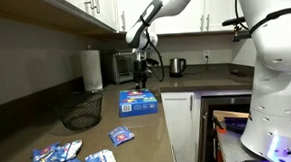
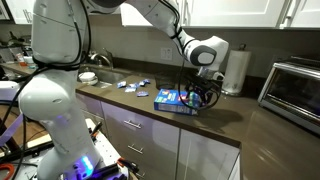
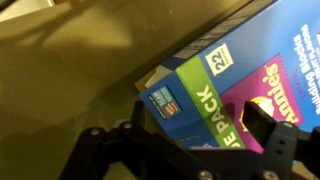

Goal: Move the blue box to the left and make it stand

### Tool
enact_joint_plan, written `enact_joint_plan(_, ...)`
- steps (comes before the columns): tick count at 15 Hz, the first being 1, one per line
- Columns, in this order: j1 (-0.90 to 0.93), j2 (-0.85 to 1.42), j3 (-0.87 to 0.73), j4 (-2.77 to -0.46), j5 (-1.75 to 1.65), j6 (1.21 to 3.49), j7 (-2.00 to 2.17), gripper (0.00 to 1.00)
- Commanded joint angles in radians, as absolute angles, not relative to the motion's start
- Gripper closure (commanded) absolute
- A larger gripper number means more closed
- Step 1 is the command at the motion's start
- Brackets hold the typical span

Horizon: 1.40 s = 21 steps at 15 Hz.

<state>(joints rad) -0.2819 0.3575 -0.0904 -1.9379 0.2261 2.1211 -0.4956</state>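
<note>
The blue box (image 1: 139, 101) lies flat on the dark countertop, its printed face up. It also shows in an exterior view (image 2: 170, 99) and in the wrist view (image 3: 225, 75), where green and purple print is visible. My gripper (image 1: 141, 79) hangs just above the box's far end, also visible in an exterior view (image 2: 197, 94). In the wrist view the gripper (image 3: 197, 116) is open, its two fingers straddling a corner of the box, with nothing held between them.
A paper towel roll (image 1: 91, 69), a toaster oven (image 1: 125, 64) and a kettle (image 1: 178, 65) stand along the back wall. A black wire basket (image 1: 80, 114) sits beside the box. Several blue-and-white snack packets (image 1: 121, 135) lie nearer the counter's front.
</note>
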Motion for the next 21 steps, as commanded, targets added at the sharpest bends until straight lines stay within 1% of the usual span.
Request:
enact_joint_plan(1, -0.306, 0.369, -0.065, -1.910, 0.292, 2.058, -0.538, 0.00)
enact_joint_plan(7, -0.306, 0.356, -0.077, -1.873, 0.316, 1.892, -0.521, 0.00)
enact_joint_plan(15, -0.280, 0.357, -0.096, -1.893, 0.243, 2.005, -0.497, 0.00)
enact_joint_plan(21, -0.288, 0.377, -0.089, -1.872, 0.253, 1.995, -0.511, 0.00)
